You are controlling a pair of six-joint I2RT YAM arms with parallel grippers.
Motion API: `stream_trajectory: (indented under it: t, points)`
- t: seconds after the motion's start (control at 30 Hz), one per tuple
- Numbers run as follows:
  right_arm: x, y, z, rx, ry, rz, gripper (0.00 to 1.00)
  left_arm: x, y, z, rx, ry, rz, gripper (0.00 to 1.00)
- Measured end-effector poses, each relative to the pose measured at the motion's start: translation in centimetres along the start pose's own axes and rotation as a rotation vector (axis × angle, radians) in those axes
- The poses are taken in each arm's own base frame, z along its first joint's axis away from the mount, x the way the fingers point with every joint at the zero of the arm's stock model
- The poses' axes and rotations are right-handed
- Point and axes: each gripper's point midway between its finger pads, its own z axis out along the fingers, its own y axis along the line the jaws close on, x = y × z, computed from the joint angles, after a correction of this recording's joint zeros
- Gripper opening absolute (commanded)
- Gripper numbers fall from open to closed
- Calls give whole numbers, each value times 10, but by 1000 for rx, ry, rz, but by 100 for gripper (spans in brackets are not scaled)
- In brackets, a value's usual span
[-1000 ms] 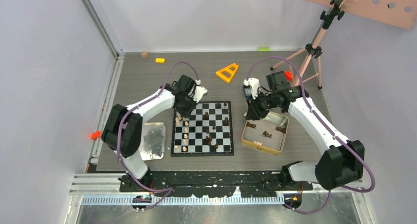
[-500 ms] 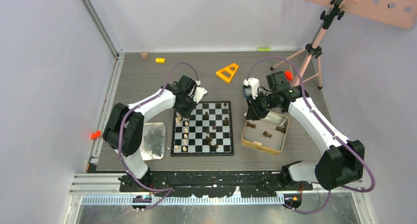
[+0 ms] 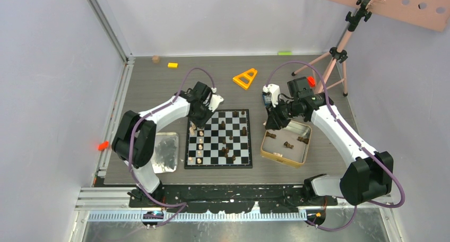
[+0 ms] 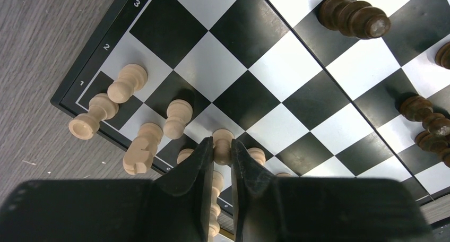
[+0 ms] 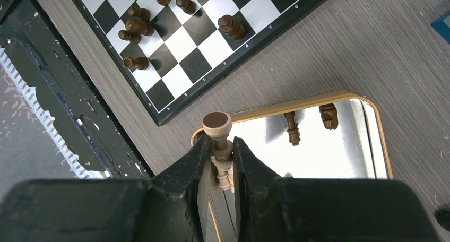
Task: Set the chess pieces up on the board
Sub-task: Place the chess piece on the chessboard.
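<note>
Our left tool [image 4: 222, 149] is letting go of a light pawn [image 4: 223, 137] in the outer rows of the chessboard [image 4: 212, 67], close to the black border. Other tan pieces [image 4: 178, 119] crowd just beside it, and one stands on the corner square. The middle squares beyond lie open. Our right tool [image 5: 221, 144] pinches a tan piece [image 5: 217, 124] by its stem, base toward the wrist camera, over the corner rim of the gold-rimmed tin [image 5: 297, 101]. A strip of bare counter [image 5: 297, 56] separates the tin from the board's edge. Dark pieces [image 5: 293, 129] lie in the tin.
</note>
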Motion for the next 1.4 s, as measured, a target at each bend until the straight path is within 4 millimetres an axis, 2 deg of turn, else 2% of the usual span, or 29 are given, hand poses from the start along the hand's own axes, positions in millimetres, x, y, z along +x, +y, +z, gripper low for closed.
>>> stream_trajectory:
  t: [0.2,0.47,0.6,0.7,0.87,1.03,1.23,1.4]
  points:
    - [0,0,0,0,0,0,3,0,1,0,-2,1,0,28]
    - [0,0,0,0,1,0,3,-2,1,-5,-5,-11,0,31]
    - [0,0,0,-1,2,1,4,-10,-1,-25,-5,-59,4,39]
    - [1,1,1,-10,5,2,8,-26,-6,-51,15,-144,13,46]
    - [-5,11,6,-47,2,-23,18,-67,-34,-104,152,-360,26,62]
    - [-26,28,10,-81,-25,-104,20,-98,-76,-134,412,-477,-39,64]
    - [-55,47,16,-109,-71,-203,20,-135,-110,-141,710,-474,-200,64]
    - [-68,53,19,-103,-94,-228,20,-143,-127,-131,855,-391,-330,65]
